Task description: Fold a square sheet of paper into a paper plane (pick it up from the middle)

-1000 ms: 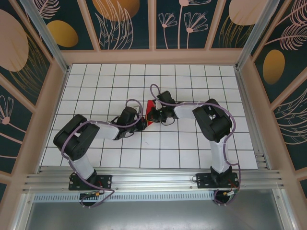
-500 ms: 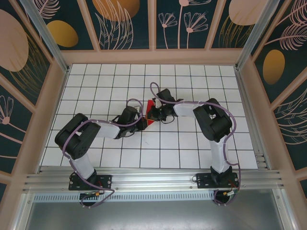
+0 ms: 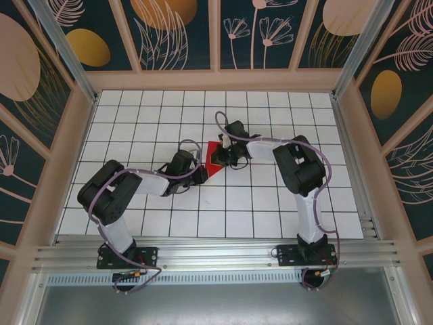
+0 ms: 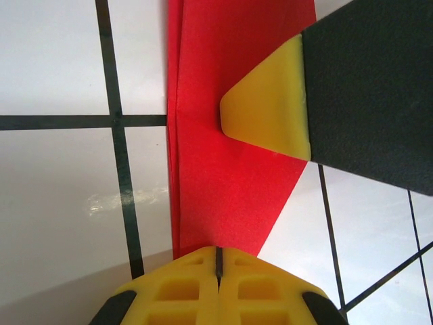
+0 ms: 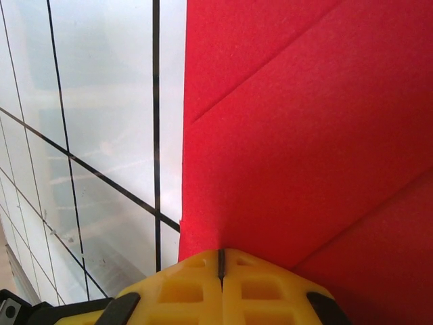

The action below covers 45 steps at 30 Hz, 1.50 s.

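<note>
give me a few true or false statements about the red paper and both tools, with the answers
1. The red paper lies on the gridded table, between the left tool and the right tool. True.
2. The right tool stands wide open. False: its jaws are shut, tips together at the paper's edge.
3. The paper is a flat, uncreased square. False: it is folded, with overlapping layers and diagonal creases showing.
4. The left tool is shut. True.
</note>
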Available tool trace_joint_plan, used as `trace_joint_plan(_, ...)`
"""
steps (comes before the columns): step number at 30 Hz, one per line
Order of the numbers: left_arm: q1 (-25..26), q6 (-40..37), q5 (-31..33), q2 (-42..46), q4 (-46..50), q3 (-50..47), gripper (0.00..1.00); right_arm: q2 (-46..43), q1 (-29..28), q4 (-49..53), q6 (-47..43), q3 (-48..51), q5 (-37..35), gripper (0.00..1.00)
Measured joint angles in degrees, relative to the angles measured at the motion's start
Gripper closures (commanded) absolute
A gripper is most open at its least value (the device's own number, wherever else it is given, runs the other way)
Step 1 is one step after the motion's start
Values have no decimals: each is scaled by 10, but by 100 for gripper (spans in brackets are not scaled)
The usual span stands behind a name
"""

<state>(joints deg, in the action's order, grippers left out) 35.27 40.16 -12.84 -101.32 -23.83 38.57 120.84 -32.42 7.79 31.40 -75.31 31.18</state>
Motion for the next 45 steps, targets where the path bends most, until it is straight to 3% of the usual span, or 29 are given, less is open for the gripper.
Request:
trace_joint_plan(15,-1,0,-5,-3,-17,-7,100,45,62,35,-17,-83,-14,100)
trace_joint_plan(23,-1,0,-6,-2,-17,-7,97,78,102,51,-22,-154,-86,96)
trace_joint_plan(27,-1,0,-7,0,-15,-7,87,78,118,57,-26,-159,-116,85)
trace_joint_plan(29,-1,-1,-14,8,-4,-7,76,66,116,48,-26,-143,-124,76)
trace_joint_plan(35,0,7,-14,84,65,-7,56,-52,99,19,-9,-2,-123,54)
trace_joint_plan(39,-6,18,5,130,73,-7,47,-107,81,-24,13,69,-101,51)
trace_joint_plan(45,-38,38,18,147,69,-28,36,-110,45,-60,47,96,-71,53)
